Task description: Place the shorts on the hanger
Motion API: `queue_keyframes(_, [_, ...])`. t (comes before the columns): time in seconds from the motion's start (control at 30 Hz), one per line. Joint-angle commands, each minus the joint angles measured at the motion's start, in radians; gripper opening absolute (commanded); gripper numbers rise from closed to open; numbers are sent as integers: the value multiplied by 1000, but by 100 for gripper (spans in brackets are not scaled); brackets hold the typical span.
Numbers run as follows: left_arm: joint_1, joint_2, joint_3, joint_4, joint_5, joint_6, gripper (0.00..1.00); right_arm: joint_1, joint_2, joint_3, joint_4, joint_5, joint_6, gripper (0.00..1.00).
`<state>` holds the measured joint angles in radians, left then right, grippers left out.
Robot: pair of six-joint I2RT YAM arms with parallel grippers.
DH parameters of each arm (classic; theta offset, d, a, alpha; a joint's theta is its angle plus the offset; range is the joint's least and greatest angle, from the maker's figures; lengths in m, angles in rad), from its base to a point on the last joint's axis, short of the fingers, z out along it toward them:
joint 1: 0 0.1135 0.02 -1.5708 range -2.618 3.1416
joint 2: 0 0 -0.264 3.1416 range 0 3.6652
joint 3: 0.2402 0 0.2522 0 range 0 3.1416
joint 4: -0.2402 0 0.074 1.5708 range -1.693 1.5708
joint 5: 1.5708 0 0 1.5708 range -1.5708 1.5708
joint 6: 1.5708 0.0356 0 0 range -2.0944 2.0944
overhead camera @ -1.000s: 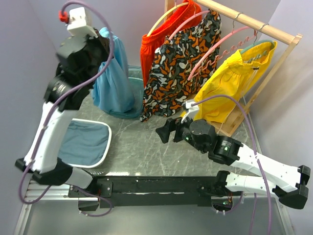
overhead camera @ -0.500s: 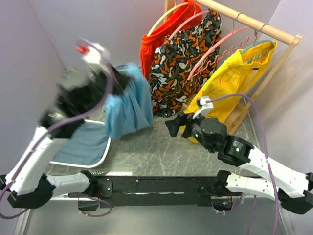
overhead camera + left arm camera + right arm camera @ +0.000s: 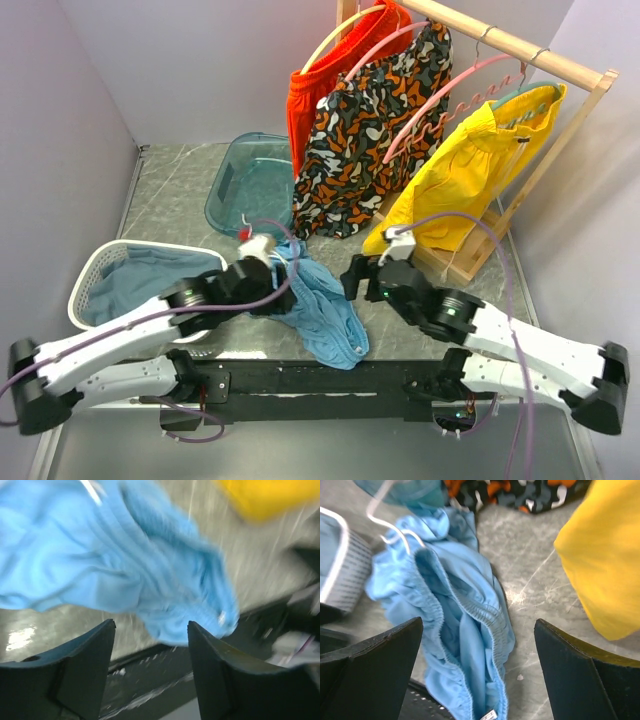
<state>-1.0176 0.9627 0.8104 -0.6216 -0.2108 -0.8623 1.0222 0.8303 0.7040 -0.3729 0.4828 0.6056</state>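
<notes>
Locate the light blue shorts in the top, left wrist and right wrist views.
Top external: the blue shorts lie crumpled, low centre.
Left wrist: they fill the upper left and middle.
Right wrist: centre-left, with the gathered waistband towards the camera.
Shared landmark: the yellow shorts, upper right in the top view, top right in the left wrist view, and along the right edge in the right wrist view.

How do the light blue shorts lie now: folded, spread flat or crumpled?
Crumpled. The shorts lie in a loose, wrinkled heap on the table, with the fabric bunched over itself, neither laid flat nor neatly folded.
</notes>
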Motion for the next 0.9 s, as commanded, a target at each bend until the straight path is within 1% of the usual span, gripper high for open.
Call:
queue_keyframes(0.0, [4,-30,114,-99,-278,-164,64,-4,102,-8,112,5,-1,98])
queue_keyframes(0.1, [4,73,176,-118,-355,-139,63,-4,176,0,106,19,13,92])
queue_keyframes(0.13, [17,137,196,-115,-370,-126,62,-5,187,-8,104,19,22,90])
queue_keyframes(0.2, [42,209,264,-106,-340,-66,61,-4,194,-30,117,13,34,88])
queue_keyframes(0.23, [53,278,286,-104,-326,-48,59,-4,194,-55,123,7,34,87])
queue_keyframes(0.3, [53,341,331,-115,-312,-53,55,-4,194,-78,140,-18,20,87])
queue_keyframes(0.33, [53,382,332,-107,-303,-61,54,-2,196,-84,144,-27,5,86])
queue_keyframes(0.4, [51,410,314,-93,-285,-78,54,-2,201,-106,178,-49,-13,86])
queue_keyframes(0.47, [42,413,296,-66,-263,-102,55,-4,214,-116,215,-79,-53,82])
queue_keyframes(0.57, [-2,421,260,-46,-252,-152,56,-2,260,-121,250,-148,-93,74])
queue_keyframes(0.6, [-15,433,260,-52,-256,-170,56,-2,274,-117,253,-154,-96,70])
queue_keyframes(0.73, [-82,450,230,-26,-256,-262,58,-1,332,-109,273,-167,-105,63])
queue_keyframes(0.87, [-128,496,222,-7,-252,-337,57,-1,405,-74,232,-133,-81,56])
